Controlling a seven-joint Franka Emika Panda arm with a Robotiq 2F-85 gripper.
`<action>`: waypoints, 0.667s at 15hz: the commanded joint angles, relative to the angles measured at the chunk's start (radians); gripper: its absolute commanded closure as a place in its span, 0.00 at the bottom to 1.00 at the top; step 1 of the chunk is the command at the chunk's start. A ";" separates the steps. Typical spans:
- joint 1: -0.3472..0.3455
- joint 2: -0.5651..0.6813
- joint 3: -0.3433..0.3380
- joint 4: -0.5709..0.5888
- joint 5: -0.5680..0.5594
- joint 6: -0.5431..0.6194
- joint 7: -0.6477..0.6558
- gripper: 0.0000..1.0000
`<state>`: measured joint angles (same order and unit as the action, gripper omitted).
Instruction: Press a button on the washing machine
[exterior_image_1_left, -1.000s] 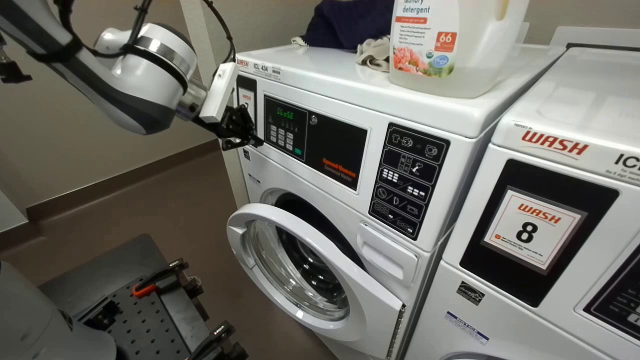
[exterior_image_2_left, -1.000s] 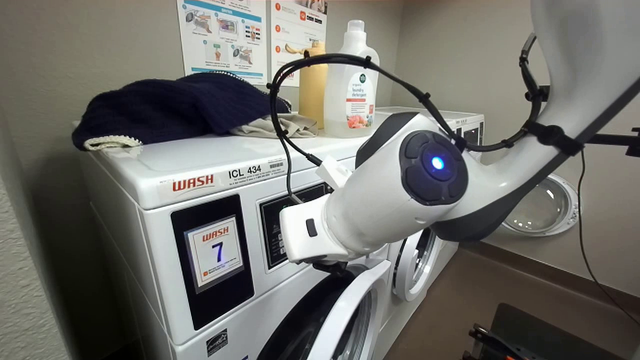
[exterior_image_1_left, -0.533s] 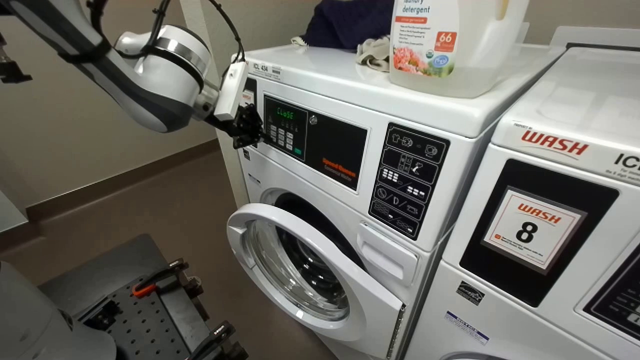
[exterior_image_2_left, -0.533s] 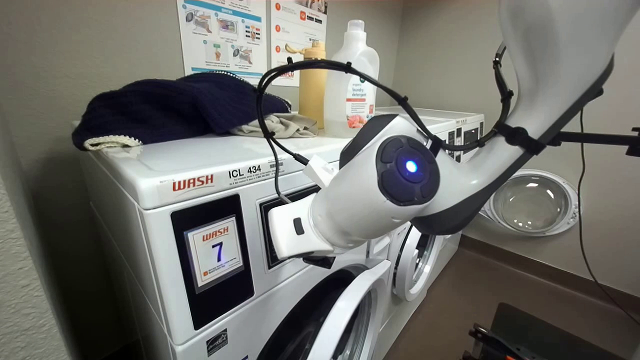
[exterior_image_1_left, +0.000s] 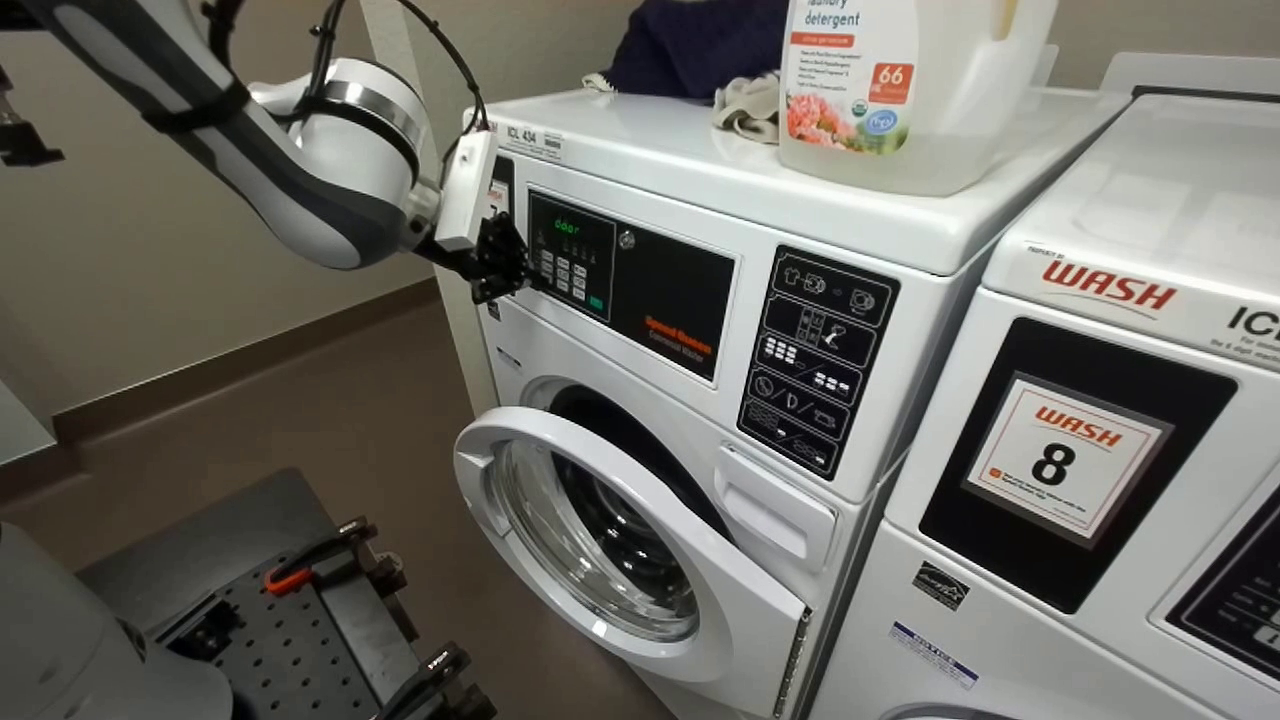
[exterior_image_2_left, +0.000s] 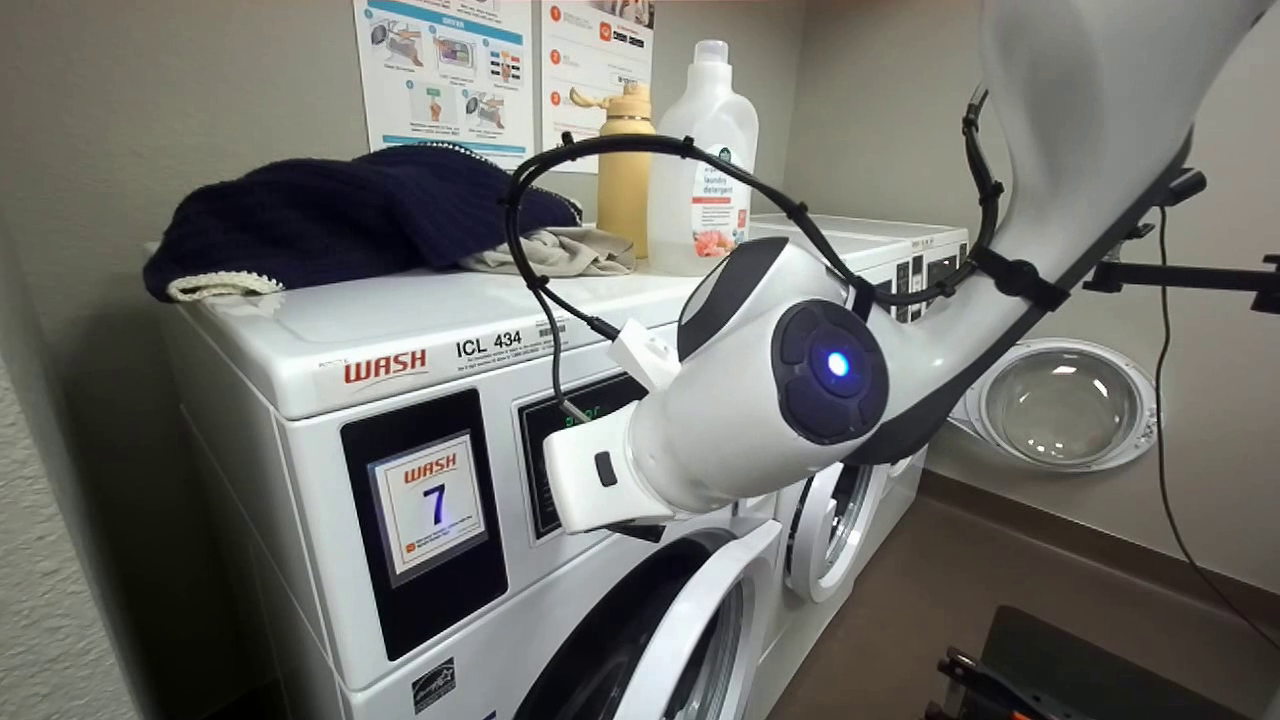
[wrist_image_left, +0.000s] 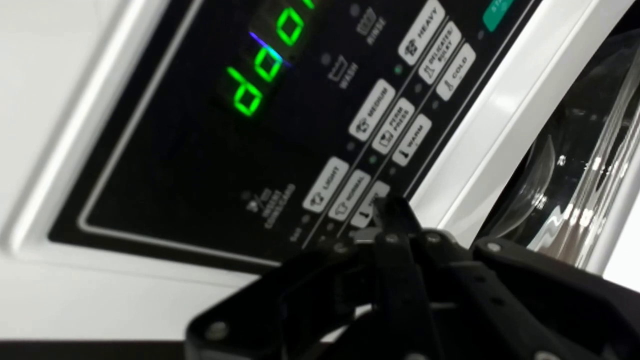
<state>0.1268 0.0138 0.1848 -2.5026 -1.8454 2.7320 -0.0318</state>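
The white washing machine (exterior_image_1_left: 690, 412) stands in both exterior views (exterior_image_2_left: 530, 592), its round porthole door (exterior_image_1_left: 745, 610) hanging open. Its wide dark control panel (exterior_image_1_left: 675, 300) has a keypad (exterior_image_1_left: 572, 278) at the left end. The green display reads "door" in the wrist view (wrist_image_left: 267, 65). My gripper (exterior_image_1_left: 535, 280) is shut and empty, just in front of the keypad's lower left. In the wrist view its tip (wrist_image_left: 397, 212) overlaps the partly hidden lowest button (wrist_image_left: 367, 212), beside the NORMAL button (wrist_image_left: 350, 195). Contact cannot be told. In an exterior view the wrist hides the fingers.
A detergent bottle (exterior_image_1_left: 900, 120), a navy cloth (exterior_image_2_left: 370, 215), a beige cloth (exterior_image_2_left: 555, 250) and a yellow bottle (exterior_image_2_left: 625, 190) sit on the machine's top. A second white machine labelled 8 (exterior_image_1_left: 1055, 450) stands alongside. The open door juts out below my gripper.
The arm has moved toward the keypad, rightward in an exterior view, mostly in the first half second, and has dipped slightly since. The display has changed from "CLOSE" to "door".
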 joint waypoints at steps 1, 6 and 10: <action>-0.007 0.041 -0.007 0.044 -0.084 -0.023 0.058 1.00; -0.007 0.041 -0.006 0.048 -0.064 0.025 0.068 1.00; -0.015 0.022 -0.012 0.052 -0.029 0.112 0.095 1.00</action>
<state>0.1175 0.0139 0.1773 -2.4989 -1.8886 2.7728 0.0351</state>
